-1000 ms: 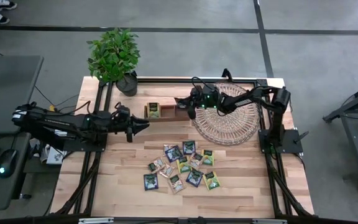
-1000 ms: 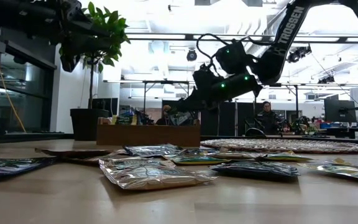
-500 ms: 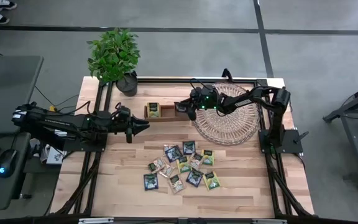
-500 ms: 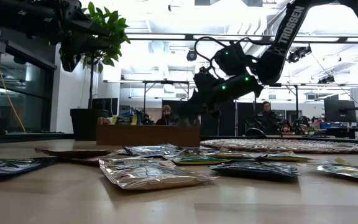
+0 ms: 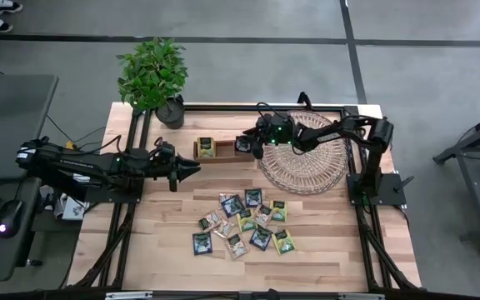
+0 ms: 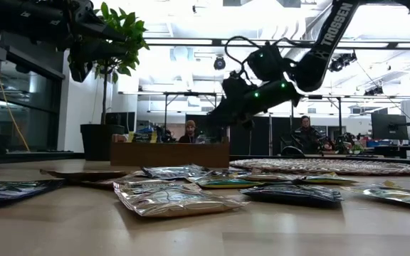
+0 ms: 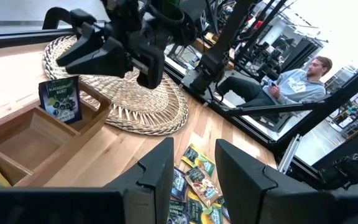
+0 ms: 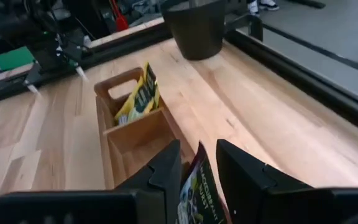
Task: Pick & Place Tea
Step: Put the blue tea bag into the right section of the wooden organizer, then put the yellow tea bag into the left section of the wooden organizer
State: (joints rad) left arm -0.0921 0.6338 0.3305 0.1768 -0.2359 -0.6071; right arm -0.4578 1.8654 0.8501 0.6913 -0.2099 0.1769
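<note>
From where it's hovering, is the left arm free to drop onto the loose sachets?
Probably yes. The left end effector hangs open beside the wooden box; the sachets lie loose on bare table nearby, nothing between. The right end effector is over the box.

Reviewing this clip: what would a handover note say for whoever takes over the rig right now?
Left gripper: open, empty, hovering beside the wooden box.
Right gripper: open, above the box's end compartment nearest the wicker tray.
Done: a dark sachet stands in that compartment, its top still between the fingers; yellow sachets sit in the opposite end compartment. The middle compartment looks empty.
Left: the cluster of sachets loose on the table.
</note>
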